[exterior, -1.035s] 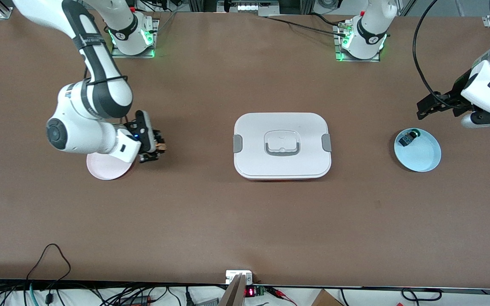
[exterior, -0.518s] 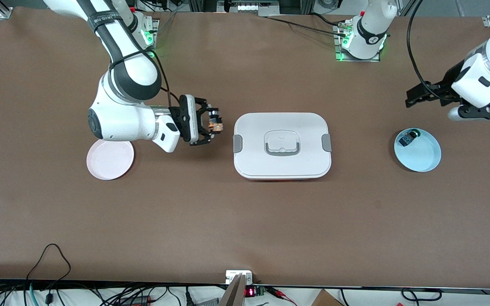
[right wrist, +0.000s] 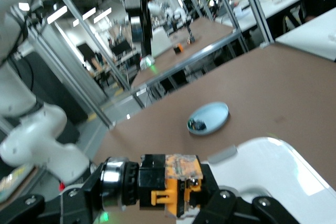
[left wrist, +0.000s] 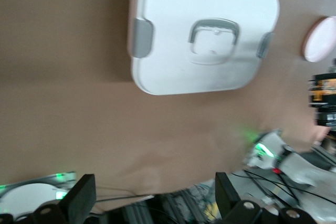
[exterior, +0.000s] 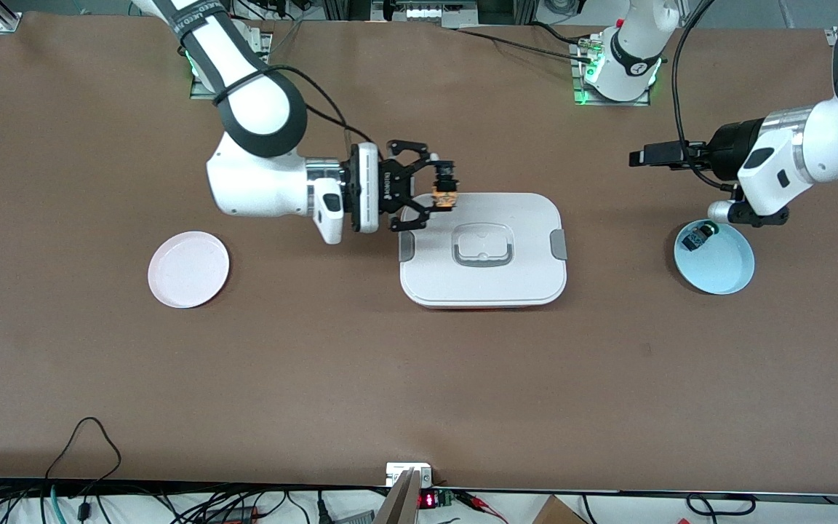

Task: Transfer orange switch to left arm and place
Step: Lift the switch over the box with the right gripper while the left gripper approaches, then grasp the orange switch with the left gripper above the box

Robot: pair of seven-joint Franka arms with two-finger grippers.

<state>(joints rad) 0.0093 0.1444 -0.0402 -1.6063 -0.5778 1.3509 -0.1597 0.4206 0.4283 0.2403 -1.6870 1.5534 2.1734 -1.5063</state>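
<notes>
My right gripper (exterior: 435, 188) is shut on the orange switch (exterior: 445, 195), a small part with an orange body and a black cap, and holds it in the air over the box's corner toward the right arm's end. The right wrist view shows the switch (right wrist: 170, 184) clamped between the fingers. The box (exterior: 482, 284) is white with grey clips and sits closed mid-table. It also shows in the left wrist view (left wrist: 173, 72). My left gripper (exterior: 644, 156) is open and empty, in the air between the box and the blue plate, and points toward the box.
A light blue plate (exterior: 721, 269) toward the left arm's end holds a black switch with a green cap (exterior: 699, 236). A pink plate (exterior: 188, 269) lies bare toward the right arm's end. Cables run along the table edge nearest the front camera.
My right gripper has carried the orange switch from beside the pink plate up to the box's corner. My left arm has swung in toward the box, its gripper turned to face it.
</notes>
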